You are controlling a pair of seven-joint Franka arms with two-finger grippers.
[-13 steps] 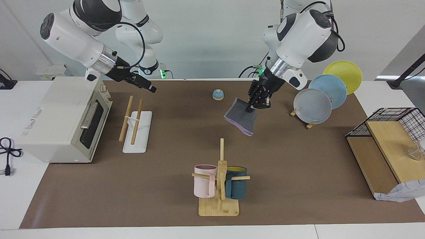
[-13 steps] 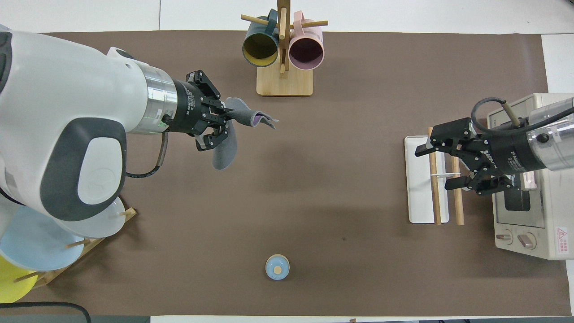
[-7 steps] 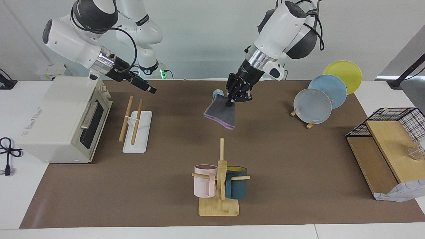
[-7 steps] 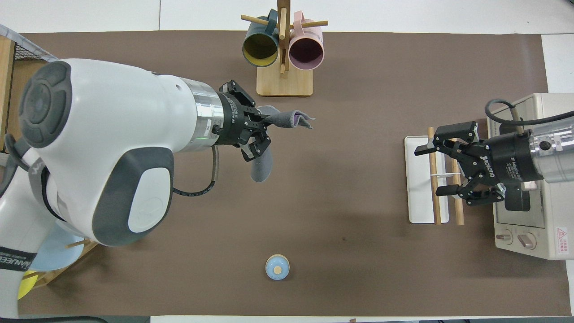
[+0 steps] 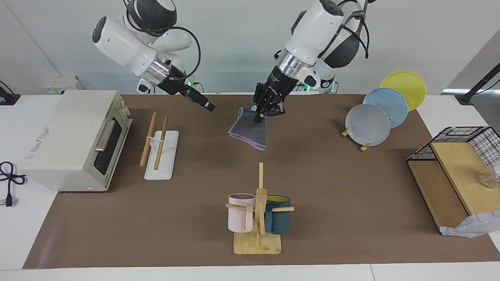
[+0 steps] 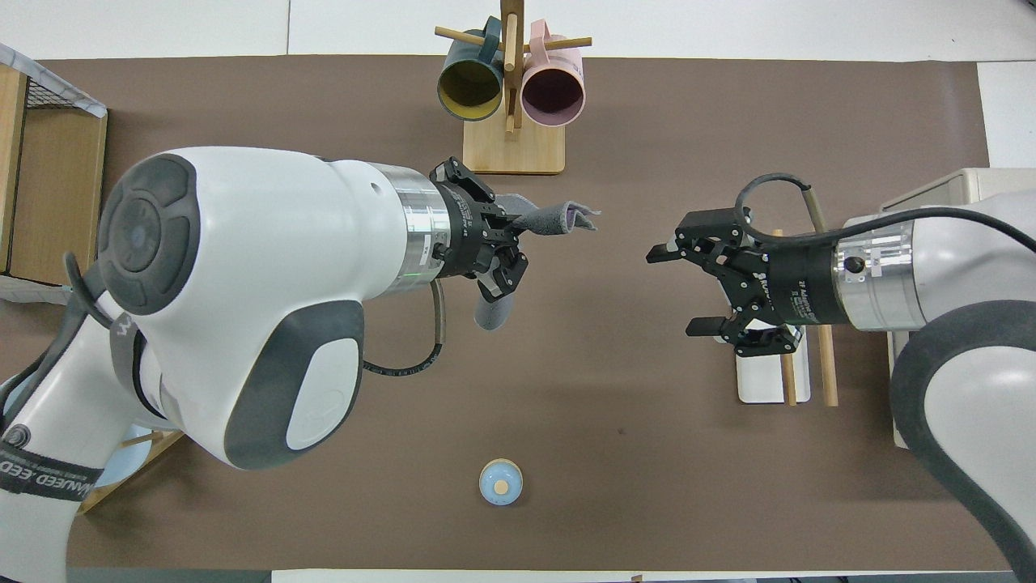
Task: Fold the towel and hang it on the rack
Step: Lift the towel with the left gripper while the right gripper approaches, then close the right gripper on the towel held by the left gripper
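So your left gripper [image 5: 261, 115] is clamped on the folded towel [image 5: 249, 130], aloft over mid-table; your right gripper [image 6: 676, 290] gapes empty. Hanging it on the rack [image 5: 160, 150] remains.

Right gripper [image 6: 684, 291]: small white lettering on the black body beside the wrist ring, too small to read. Left arm's lower link [image 6: 48, 478]: a black band with white capitals, only partly legible. Toaster oven [image 5: 70, 140]: faint grey wording on its top, unreadable.
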